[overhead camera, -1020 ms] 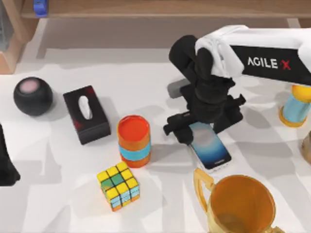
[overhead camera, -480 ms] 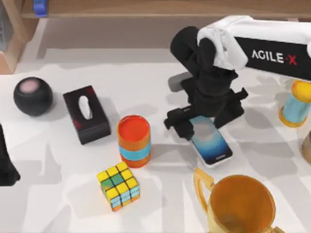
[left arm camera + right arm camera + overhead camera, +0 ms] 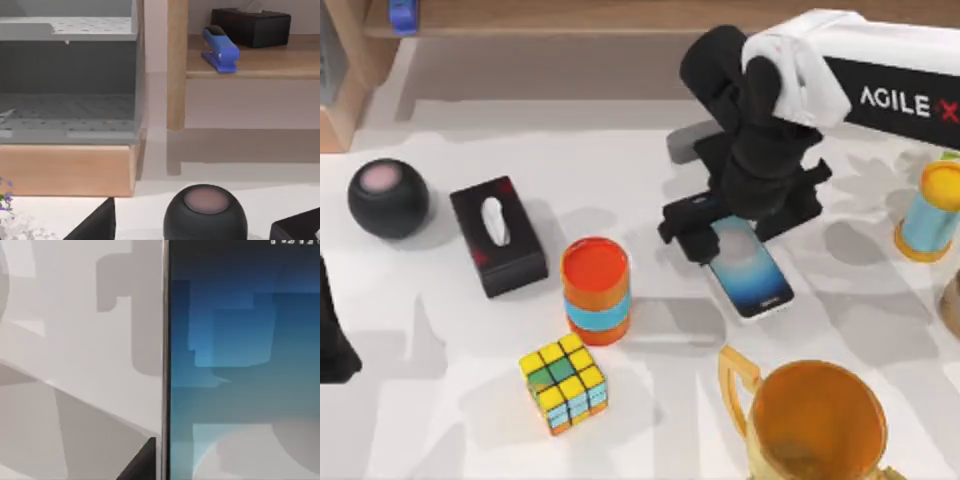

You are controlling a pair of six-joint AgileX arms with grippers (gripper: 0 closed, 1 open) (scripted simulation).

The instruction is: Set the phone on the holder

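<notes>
The only writing that reads clearly is on the right arm (image 3: 880,90): white capitals "AGILE" on its black side panel, followed by a red X at the top view's right edge. The right wrist view has a few tiny white marks along the phone's dark upper part, too small to read.

The right gripper (image 3: 725,235) hangs over the table's middle-right, its black body covering the phone's upper end. It looks to be clamped on the phone (image 3: 752,270), though the fingers themselves are hidden under the wrist.

The phone faces screen-up, blue fading to a pale centre within a light border. Its long axis runs diagonally — the covered end toward the top view's upper left, the free end toward the lower right. A shadow lies on the white table (image 3: 440,400) beside the free end, so that end seems raised off the surface. In the right wrist view the screen (image 3: 240,365) sits close to the camera with its thin light edge running straight down.

Near the phone stand an orange and blue cup (image 3: 594,290) to its left and a large golden trophy cup (image 3: 810,420) below it. A grey piece (image 3: 685,140) pokes out behind the arm.

The left gripper (image 3: 332,330) is parked at the left edge — I cannot tell its finger state. Its wrist view shows a black round speaker (image 3: 205,215) and a blue stapler (image 3: 220,50).
</notes>
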